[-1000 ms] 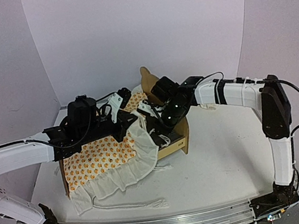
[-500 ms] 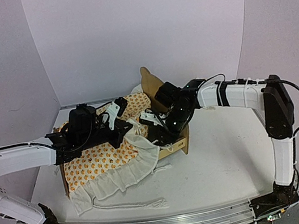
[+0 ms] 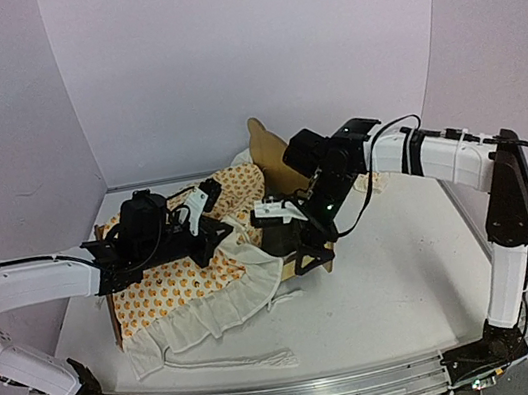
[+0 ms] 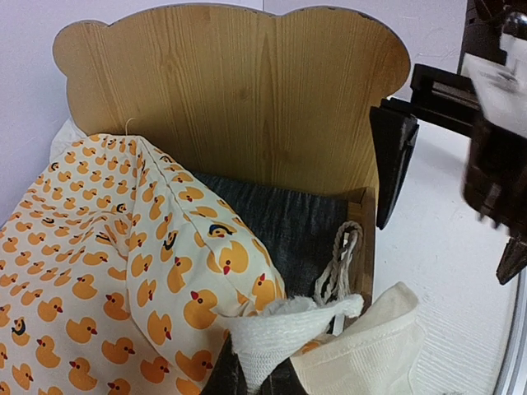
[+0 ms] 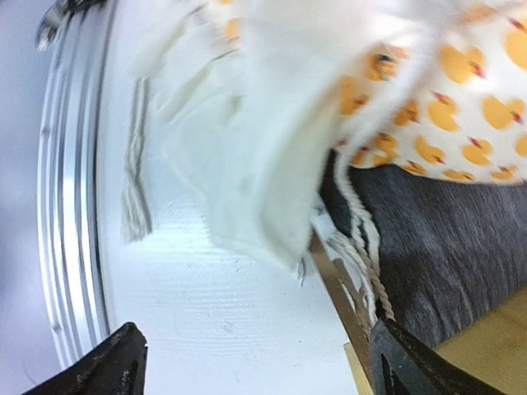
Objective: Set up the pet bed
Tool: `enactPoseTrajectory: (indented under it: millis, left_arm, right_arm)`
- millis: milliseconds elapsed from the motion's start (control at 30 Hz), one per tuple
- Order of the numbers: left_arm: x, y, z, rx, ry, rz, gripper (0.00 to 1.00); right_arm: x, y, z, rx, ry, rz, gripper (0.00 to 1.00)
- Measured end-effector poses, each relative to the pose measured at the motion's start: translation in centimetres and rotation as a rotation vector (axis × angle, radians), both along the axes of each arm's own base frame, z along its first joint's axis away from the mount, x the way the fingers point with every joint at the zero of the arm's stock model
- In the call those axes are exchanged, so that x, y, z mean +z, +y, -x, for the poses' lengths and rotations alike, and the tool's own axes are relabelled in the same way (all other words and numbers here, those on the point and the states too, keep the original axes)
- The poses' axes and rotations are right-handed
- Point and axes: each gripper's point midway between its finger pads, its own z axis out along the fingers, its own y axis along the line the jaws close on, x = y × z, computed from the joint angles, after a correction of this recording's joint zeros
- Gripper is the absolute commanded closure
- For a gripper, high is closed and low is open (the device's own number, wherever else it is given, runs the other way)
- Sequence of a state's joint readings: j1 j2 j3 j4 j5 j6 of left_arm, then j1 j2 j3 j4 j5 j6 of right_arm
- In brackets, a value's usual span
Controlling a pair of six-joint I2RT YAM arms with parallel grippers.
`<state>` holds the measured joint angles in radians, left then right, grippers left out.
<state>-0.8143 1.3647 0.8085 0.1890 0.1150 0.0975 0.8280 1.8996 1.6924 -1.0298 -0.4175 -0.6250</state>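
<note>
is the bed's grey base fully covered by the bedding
No, a grey patch of base lies bare between the bedding and the headboard.

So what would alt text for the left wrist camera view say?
A small plywood pet bed with a bear-ear headboard fills the view, its dark grey base partly bare. Orange duck-print bedding with a white ruffle is bunched at the left, and black parts of the other arm show at the right edge.
</note>
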Motion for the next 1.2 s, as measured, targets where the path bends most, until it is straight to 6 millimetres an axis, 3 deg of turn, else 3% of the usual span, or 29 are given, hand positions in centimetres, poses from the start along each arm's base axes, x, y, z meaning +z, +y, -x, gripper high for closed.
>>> enactPoseTrajectory:
  millis: [200,333,667,967,1200]
  left_arm:
    - [0.4,-0.3,0.1,-0.024,-0.006,0.027,1.0]
    - [0.7,-0.5,0.3,-0.04,-0.008,0.041,1.0]
    - [0.7,0.0,0.0,-0.034,0.003,0.06,1.0]
    - [0.2,0.5,-0.3,-0.024,0.015,0.057,1.0]
    - [0.2,0.5,-0.3,-0.028,0.021,0.061,1.0]
  right_arm:
    - [-0.4,-0.8,0.9,0.254,-0.077,0.006,0.02]
    - [-0.5,0.5,-0.5,0.312,-0.101,0.002,0.02]
    - [-4.9,-0.1,-2.0,0.314,-0.085,0.112,0.05]
    - [-6.9,-0.5,-2.6,0.299,-0.102,0.163,0.19]
    - [-7.3,-0.3,-1.3,0.325,-0.075,0.171,0.34]
